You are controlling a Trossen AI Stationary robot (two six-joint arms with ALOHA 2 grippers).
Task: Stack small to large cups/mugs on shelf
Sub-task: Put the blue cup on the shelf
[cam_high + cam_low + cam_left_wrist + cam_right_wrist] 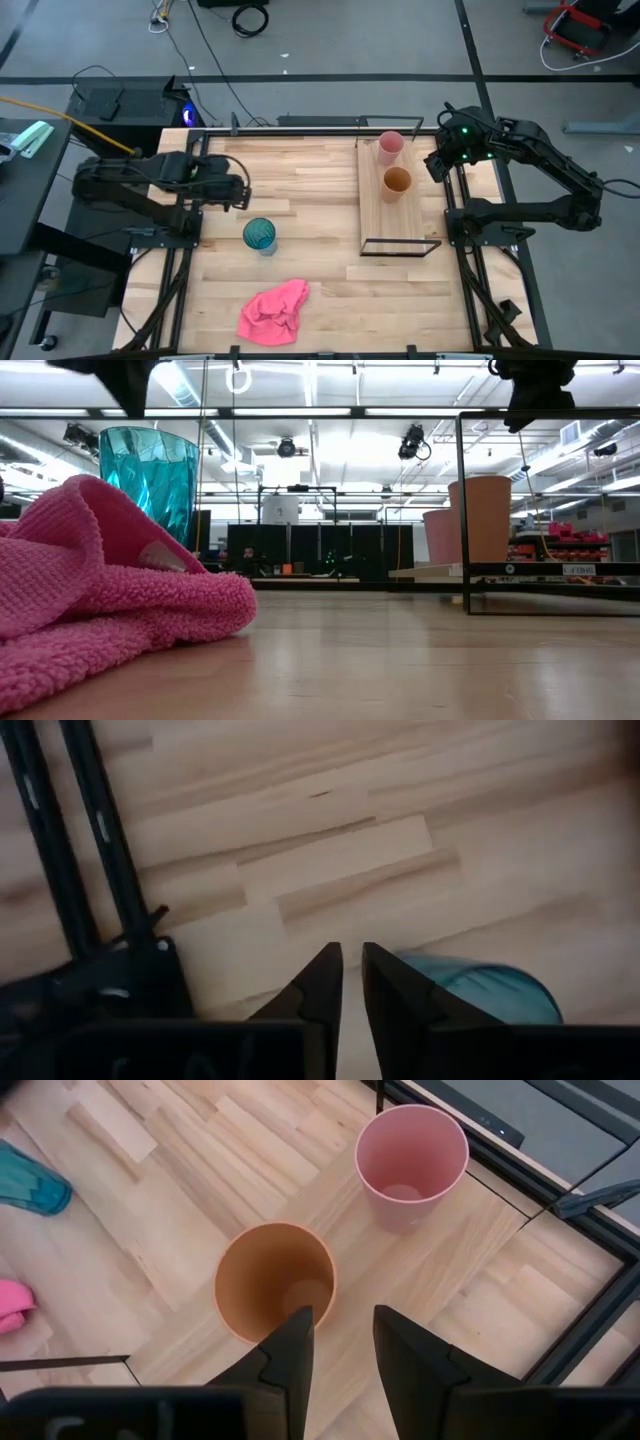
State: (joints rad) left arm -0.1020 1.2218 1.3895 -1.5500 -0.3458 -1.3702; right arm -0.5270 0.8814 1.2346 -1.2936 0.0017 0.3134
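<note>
The teal cup stands upright on the tabletop; it also shows in the low view and the left wrist view. The pink cup and the orange cup stand upright, side by side, on the light-wood shelf; both show in the right wrist view, pink and orange. My left gripper is shut and empty, above the table just beyond the teal cup. My right gripper is open and empty, above the shelf's right edge, next to the orange cup.
A crumpled pink cloth lies on the table near its front edge, in front of the teal cup. The shelf's thin black wire frame rises at its near and far ends. Bare tabletop lies between the teal cup and the shelf.
</note>
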